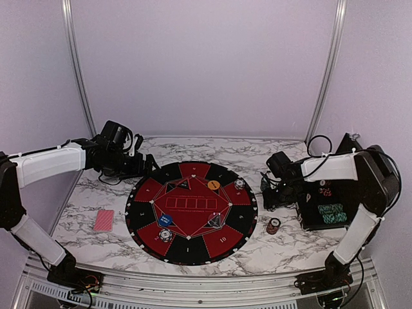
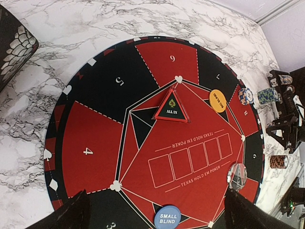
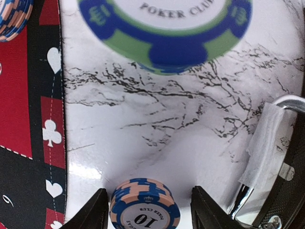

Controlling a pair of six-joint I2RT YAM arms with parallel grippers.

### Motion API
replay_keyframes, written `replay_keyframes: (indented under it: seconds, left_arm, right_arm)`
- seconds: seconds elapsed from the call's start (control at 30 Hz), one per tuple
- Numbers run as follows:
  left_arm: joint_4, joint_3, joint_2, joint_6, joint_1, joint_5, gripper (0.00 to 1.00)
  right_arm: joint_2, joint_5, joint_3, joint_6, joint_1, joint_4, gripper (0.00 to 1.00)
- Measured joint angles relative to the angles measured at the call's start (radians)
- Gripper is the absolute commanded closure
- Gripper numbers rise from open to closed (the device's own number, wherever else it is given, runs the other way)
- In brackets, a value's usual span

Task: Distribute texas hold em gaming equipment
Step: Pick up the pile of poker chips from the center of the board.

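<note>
Judging we're partway: chips point(image 1: 239, 183) on few mat point(image 1: 193, 250) spots, cards point(image 1: 103, 220) lie off mat; L gripper point(image 2: 156, 192) gapes wide, R gripper point(image 3: 148, 190) fingers apart astride a chip stack point(image 3: 144, 211).

Round mat point(image 1: 193, 207) lies mid-table point(image 1: 290, 250), flanked by a card point(image 1: 103, 220) on the table to its left and a case point(image 1: 309, 222) to its right, chips point(image 1: 331, 213) inside it. A chip stack point(image 1: 273, 226) stands on the table between mat and case, just beside the mat's edge. On the mat, a disc point(image 1: 213, 185) and second stack point(image 1: 240, 183) sit rear right; a marker point(image 1: 165, 219) and third stack point(image 1: 166, 234) near left; one token point(image 1: 182, 185) behind centre, another token point(image 1: 214, 221) before it, rightward.
</note>
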Motion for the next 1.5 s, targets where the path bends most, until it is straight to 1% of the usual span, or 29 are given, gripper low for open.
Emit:
replay_keyframes:
  seconds: [0.37,0.7,0.9,1.0,1.23,1.5]
  left_arm:
    - [0.0,0.0,0.002,0.0,0.0,0.007,0.01]
    - [0.0,0.0,0.002,0.0,0.0,0.007,0.01]
    - [0.0,0.0,0.002,-0.001,0.0,0.007,0.01]
    - [0.0,0.0,0.002,-0.001,0.0,0.007,0.01]
    - [0.0,0.0,0.002,-0.001,0.0,0.007,0.01]
    - [0.0,0.0,0.002,-0.001,0.0,0.007,0.01]
  right_arm:
    - [-0.001,0.033,0.0,0.023,0.03,-0.007,0.46]
    - [-0.001,0.035,0.0,0.042,0.045,-0.011,0.54]
    - [-0.001,0.036,0.004,0.045,0.051,-0.021,0.64]
    - [-0.001,0.035,0.009,0.046,0.055,-0.035,0.66]
    - [-0.001,0.044,0.036,0.045,0.062,-0.081,0.67]
    - [-0.001,0.068,0.124,0.045,0.073,-0.116,0.67]
